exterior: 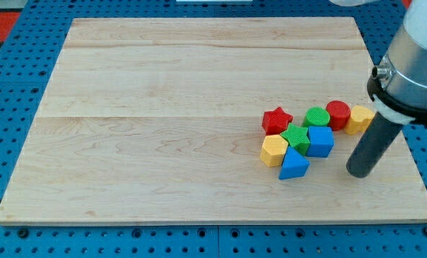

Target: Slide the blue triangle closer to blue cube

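My tip (360,172) rests on the table (163,107), with no jaws to open or close, right of the blue triangle (294,165) that is near the blue cube (321,140)

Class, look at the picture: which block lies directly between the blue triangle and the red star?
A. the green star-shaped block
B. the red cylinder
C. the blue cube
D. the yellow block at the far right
A: the green star-shaped block sits just above the blue triangle and just below the red star.
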Robot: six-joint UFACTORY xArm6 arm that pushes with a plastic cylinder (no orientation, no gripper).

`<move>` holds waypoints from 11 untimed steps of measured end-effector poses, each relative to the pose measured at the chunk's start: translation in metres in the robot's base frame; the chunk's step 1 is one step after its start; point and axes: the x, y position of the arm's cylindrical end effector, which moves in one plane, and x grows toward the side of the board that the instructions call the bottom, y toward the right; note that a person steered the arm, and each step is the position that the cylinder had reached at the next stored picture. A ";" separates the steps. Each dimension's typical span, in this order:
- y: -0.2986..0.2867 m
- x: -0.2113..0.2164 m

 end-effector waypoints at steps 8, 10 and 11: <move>-0.158 -0.011; -0.119 -0.011; -0.110 -0.011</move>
